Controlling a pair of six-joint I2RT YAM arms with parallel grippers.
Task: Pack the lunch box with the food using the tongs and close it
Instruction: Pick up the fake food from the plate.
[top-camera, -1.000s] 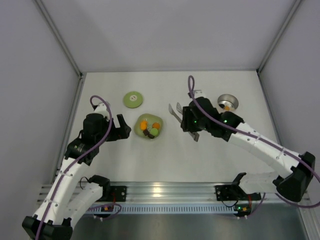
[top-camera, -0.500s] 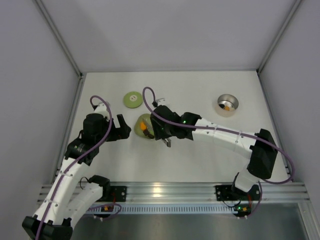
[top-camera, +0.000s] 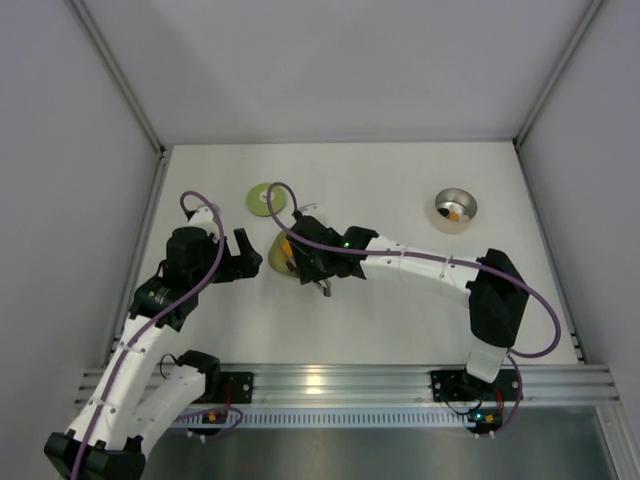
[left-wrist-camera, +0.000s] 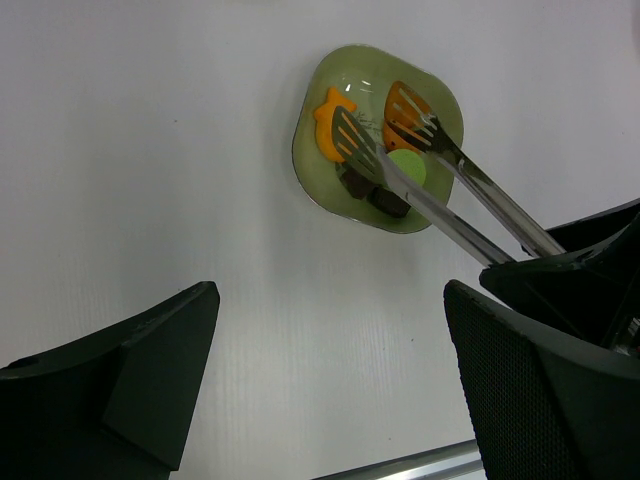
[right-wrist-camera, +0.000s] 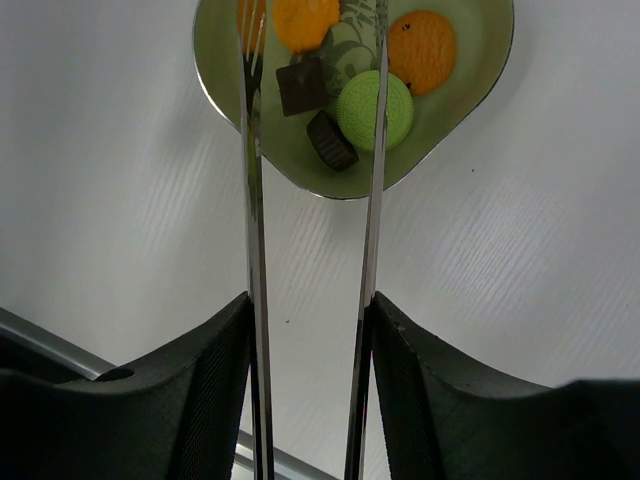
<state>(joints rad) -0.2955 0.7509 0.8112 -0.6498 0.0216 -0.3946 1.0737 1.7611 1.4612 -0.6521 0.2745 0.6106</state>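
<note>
I see right gripper fingers clamped on the tongs, whose tips are apart over the food on the plate mid-table; left gripper fingers wide apart, holding nothing, just left of plate; lunch box far right, uncovered; lid just beyond plate.

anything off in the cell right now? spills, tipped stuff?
Nothing stands out. The food sits on the plate, with an orange piece in the upright lunch box; none spilled. The lid lies flat near the plate. The right gripper holds the tongs over the plate, tips apart.
</note>
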